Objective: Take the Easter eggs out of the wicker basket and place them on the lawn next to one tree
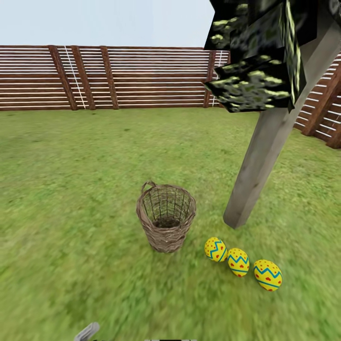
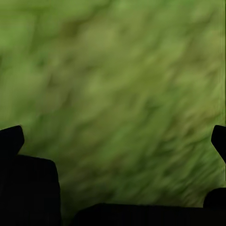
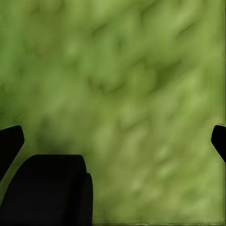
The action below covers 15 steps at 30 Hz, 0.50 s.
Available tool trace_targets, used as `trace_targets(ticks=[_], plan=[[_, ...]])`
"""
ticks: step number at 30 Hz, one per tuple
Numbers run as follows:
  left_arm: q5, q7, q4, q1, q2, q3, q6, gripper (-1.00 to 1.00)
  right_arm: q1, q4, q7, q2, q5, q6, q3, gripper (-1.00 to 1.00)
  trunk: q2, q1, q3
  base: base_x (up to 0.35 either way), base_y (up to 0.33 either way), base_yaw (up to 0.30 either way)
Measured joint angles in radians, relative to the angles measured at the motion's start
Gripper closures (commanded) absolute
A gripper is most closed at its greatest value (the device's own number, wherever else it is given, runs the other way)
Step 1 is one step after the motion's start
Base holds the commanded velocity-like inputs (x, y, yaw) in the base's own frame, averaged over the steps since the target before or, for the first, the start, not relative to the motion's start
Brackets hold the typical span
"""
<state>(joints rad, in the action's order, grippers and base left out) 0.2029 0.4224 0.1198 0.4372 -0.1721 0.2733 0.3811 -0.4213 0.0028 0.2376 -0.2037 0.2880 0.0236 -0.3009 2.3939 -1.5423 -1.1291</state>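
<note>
Three yellow Easter eggs lie in a row on the lawn (image 1: 71, 189): one (image 1: 215, 249), a second (image 1: 238, 262) touching it, and a third (image 1: 267, 274) a little further right. They rest just in front of the foot of the tree (image 1: 265, 142), whose grey-brown trunk leans to the right. To their left stands the wicker basket (image 1: 166, 216), upright, with no egg visible inside. My left gripper (image 2: 115, 136) is open over bare grass. In the right wrist view, my right gripper (image 3: 117, 136) is likewise open above grass, holding nothing.
A brown slatted fence (image 1: 104, 78) closes off the garden at the back and runs along the right side (image 1: 327, 118). Dark blocky foliage (image 1: 260, 52) hangs over the upper right. A grey piece of my left arm (image 1: 86, 331) pokes in at the bottom edge.
</note>
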Motion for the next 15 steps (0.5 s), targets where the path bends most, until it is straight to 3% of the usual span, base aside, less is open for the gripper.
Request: trace_targets(ticks=[15], plan=[[0.000,-0.019,-0.035,-0.002,0.000,0.001,0.000,-1.00,0.043,0.025,0.001,0.002,0.000,0.001,0.000,-1.00,-0.105,0.058,0.047,0.000,0.000,0.000]])
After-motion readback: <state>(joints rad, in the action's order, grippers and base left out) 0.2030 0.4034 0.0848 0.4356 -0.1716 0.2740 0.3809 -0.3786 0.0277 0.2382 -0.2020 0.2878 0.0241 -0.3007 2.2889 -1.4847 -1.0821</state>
